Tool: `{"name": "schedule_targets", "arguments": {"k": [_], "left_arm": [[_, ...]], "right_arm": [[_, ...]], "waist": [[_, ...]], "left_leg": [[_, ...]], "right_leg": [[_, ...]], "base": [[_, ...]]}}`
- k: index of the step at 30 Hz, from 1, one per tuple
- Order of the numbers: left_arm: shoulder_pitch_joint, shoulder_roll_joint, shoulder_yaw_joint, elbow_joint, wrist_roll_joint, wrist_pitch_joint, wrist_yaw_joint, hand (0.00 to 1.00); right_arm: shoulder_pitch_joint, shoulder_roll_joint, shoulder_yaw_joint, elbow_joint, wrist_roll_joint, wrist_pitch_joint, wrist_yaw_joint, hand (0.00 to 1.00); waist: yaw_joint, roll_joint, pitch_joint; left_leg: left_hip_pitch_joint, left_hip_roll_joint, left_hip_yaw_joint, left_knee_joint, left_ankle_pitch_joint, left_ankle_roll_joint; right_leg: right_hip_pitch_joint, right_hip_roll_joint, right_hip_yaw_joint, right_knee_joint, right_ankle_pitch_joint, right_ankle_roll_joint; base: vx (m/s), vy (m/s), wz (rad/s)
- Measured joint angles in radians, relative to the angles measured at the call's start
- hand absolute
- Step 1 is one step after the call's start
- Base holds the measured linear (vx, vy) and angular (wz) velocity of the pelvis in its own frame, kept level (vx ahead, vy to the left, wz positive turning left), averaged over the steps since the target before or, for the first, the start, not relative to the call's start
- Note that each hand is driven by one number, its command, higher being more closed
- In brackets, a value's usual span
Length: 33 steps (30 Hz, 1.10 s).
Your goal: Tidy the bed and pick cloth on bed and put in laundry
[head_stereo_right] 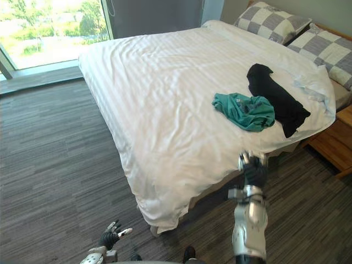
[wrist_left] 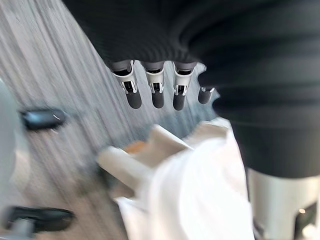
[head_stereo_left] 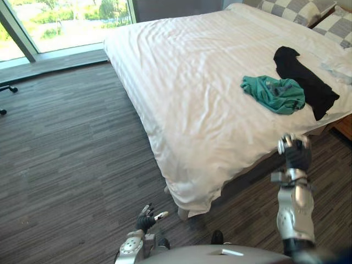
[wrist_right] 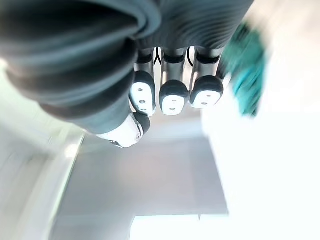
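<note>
Ahead, through my left eye, the bed (head_stereo_left: 181, 99) is lying under a white sheet (head_stereo_left: 165, 66), running from the near middle to the far right. A teal cloth (head_stereo_left: 275, 93) is sitting crumpled on its right side, touching a black cloth (head_stereo_left: 305, 80) that is stretching just right of it. Checked pillows (head_stereo_left: 291, 10) are resting at the far right end. I am holding my right hand (head_stereo_left: 297, 153) up just off the bed's near right edge, below both cloths and apart from them. My left hand (head_stereo_left: 146, 220) is hanging low over the floor (head_stereo_left: 66, 154), near the bed's near corner.

Through my right eye, a wooden nightstand (head_stereo_right: 333, 140) is standing right of the bed.

At my left wrist, the fingers (wrist_left: 158, 95) are hanging straight and slightly spread, grasping nothing, with the sheet's drooping corner past them.

At my right wrist, the fingertips (wrist_right: 172, 95) are curling in beside the thumb (wrist_right: 125, 132), closing on nothing, while the teal cloth is showing beyond them.
</note>
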Motion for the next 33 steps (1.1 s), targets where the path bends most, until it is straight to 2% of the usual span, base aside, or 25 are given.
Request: {"name": "schedule_targets", "arguments": {"k": [3, 4, 6, 7, 9, 10, 11, 14, 16, 20, 22, 24, 26, 30, 33], "left_arm": [[-0.047, 0.007, -0.010, 0.002, -0.010, -0.002, 0.001, 0.00], [-0.097, 0.006, -0.042, 0.005, -0.023, -0.001, 0.001, 0.00], [-0.155, -0.008, -0.071, 0.004, -0.052, 0.000, 0.001, 0.00], [-0.199, -0.022, -0.077, 0.000, -0.080, 0.003, 0.001, 0.00], [-0.219, -0.035, -0.083, 0.000, -0.093, 0.004, 0.005, 0.00], [-0.238, -0.044, -0.109, 0.001, -0.115, 0.005, 0.010, 0.00], [-0.261, -0.055, -0.124, -0.001, -0.119, 0.005, 0.018, 0.00], [-0.302, -0.086, -0.188, 0.002, -0.158, 0.006, 0.034, 0.00], [-0.330, -0.112, -0.193, -0.003, -0.161, 0.006, 0.034, 0.00], [-0.343, -0.124, -0.162, -0.031, -0.168, 0.011, 0.038, 0.00], [-0.332, -0.129, -0.121, -0.074, -0.168, 0.029, 0.038, 0.00], [-0.310, -0.129, -0.098, -0.124, -0.175, 0.040, 0.039, 0.00], [-0.287, -0.129, -0.087, -0.161, -0.190, 0.050, 0.039, 0.00], [-0.245, -0.122, -0.063, -0.210, -0.197, 0.047, 0.057, 0.00], [-0.224, -0.116, -0.059, -0.248, -0.197, 0.046, 0.071, 0.00]], "right_arm": [[-0.229, -0.054, 0.033, 0.104, 0.102, 0.037, 0.015, 1.00], [-0.404, -0.084, 0.055, 0.198, 0.183, 0.070, 0.016, 1.00], [-0.554, -0.116, 0.061, 0.290, 0.253, 0.102, 0.015, 1.00], [-0.665, -0.124, 0.065, 0.385, 0.308, 0.136, 0.010, 1.00], [-0.719, -0.119, 0.087, 0.474, 0.365, 0.158, 0.004, 1.00], [-0.739, -0.119, 0.100, 0.528, 0.407, 0.176, -0.001, 1.00], [-0.750, -0.119, 0.097, 0.545, 0.424, 0.171, -0.005, 1.00], [-0.832, -0.123, 0.099, 0.521, 0.431, 0.156, -0.001, 1.00], [-0.852, -0.128, 0.097, 0.500, 0.401, 0.154, -0.006, 1.00], [-0.851, -0.147, 0.099, 0.394, 0.304, 0.136, -0.025, 1.00], [-0.815, -0.160, 0.100, 0.294, 0.153, 0.119, -0.042, 1.00], [-0.756, -0.179, 0.100, 0.191, 0.107, 0.102, -0.052, 1.00], [-0.697, -0.204, 0.096, 0.103, 0.108, 0.089, -0.058, 1.00], [-0.523, -0.230, 0.029, -0.049, 0.111, 0.044, -0.059, 1.00], [-0.391, -0.228, -0.024, -0.096, 0.111, 0.022, -0.061, 1.00]], "waist": [[0.012, 0.013, 0.080], [0.024, 0.043, 0.145], [0.038, 0.079, 0.221], [0.060, 0.112, 0.282], [0.077, 0.134, 0.302], [0.094, 0.151, 0.313], [0.101, 0.177, 0.326], [0.088, 0.219, 0.344], [0.088, 0.244, 0.347], [0.092, 0.248, 0.344], [0.096, 0.243, 0.345], [0.096, 0.239, 0.346], [0.095, 0.230, 0.348], [0.086, 0.176, 0.355], [0.058, 0.139, 0.357]], "left_leg": [[-0.045, -0.009, -0.022, 0.002, 0.032, 0.003], [-0.098, -0.015, -0.036, 0.005, 0.059, 0.011], [-0.147, -0.020, -0.050, 0.005, 0.080, 0.018], [-0.187, -0.021, -0.055, 0.006, 0.110, 0.030], [-0.234, -0.022, -0.057, 0.006, 0.118, 0.034], [-0.265, -0.025, -0.058, 0.006, 0.123, 0.037], [-0.293, -0.032, -0.061, 0.006, 0.129, 0.043], [-0.360, -0.060, -0.052, 0.018, 0.136, 0.053], [-0.394, -0.071, -0.051, 0.029, 0.134, 0.051], [-0.468, -0.067, -0.038, 0.037, 0.130, 0.040], [-0.509, -0.054, -0.021, 0.037, 0.134, 0.035], [-0.533, -0.046, -0.011, 0.036, 0.139, 0.029], [-0.546, -0.041, 0.018, 0.037, 0.142, 0.026], [-0.555, -0.033, 0.074, 0.037, 0.134, 0.037], [-0.551, -0.025, 0.097, 0.057, 0.120, 0.042]], "right_leg": [[-0.041, -0.009, -0.014, 0.003, 0.023, -0.006], [-0.088, -0.013, -0.023, 0.005, 0.050, -0.012], [-0.130, -0.014, -0.033, 0.004, 0.071, -0.015], [-0.164, -0.014, -0.038, 0.001, 0.092, -0.025], [-0.210, -0.014, -0.037, 0.000, 0.100, -0.026], [-0.243, -0.016, -0.034, 0.000, 0.110, -0.026], [-0.269, -0.023, -0.033, 0.001, 0.114, -0.026], [-0.342, -0.052, -0.006, 0.001, 0.133, -0.012], [-0.376, -0.065, 0.006, 0.006, 0.137, -0.005], [-0.465, -0.066, 0.024, 0.032, 0.136, -0.004], [-0.511, -0.064, 0.025, 0.043, 0.136, -0.006], [-0.541, -0.060, 0.029, 0.052, 0.136, -0.007], [-0.566, -0.057, 0.046, 0.061, 0.133, -0.011], [-0.600, -0.045, 0.092, 0.061, 0.141, -0.021], [-0.601, -0.038, 0.112, 0.062, 0.142, -0.022]], "base": [[-0.09, 0.030, 0.31], [-0.10, 0.034, 0.30], [-0.08, 0.021, 0.28], [-0.06, 0.008, 0.21], [-0.01, 0.001, 0.10], [0.05, 0.009, 0.09], [0.05, 0.012, 0.07], [0.02, 0.052, -0.06], [-0.02, 0.053, -0.05], [-0.05, 0.027, -0.05], [-0.05, -0.003, 0.02], [0.00, 0.000, -0.03], [0.02, 0.011, -0.17], [0.06, 0.019, -0.32], [0.07, 0.011, -0.24]]}}
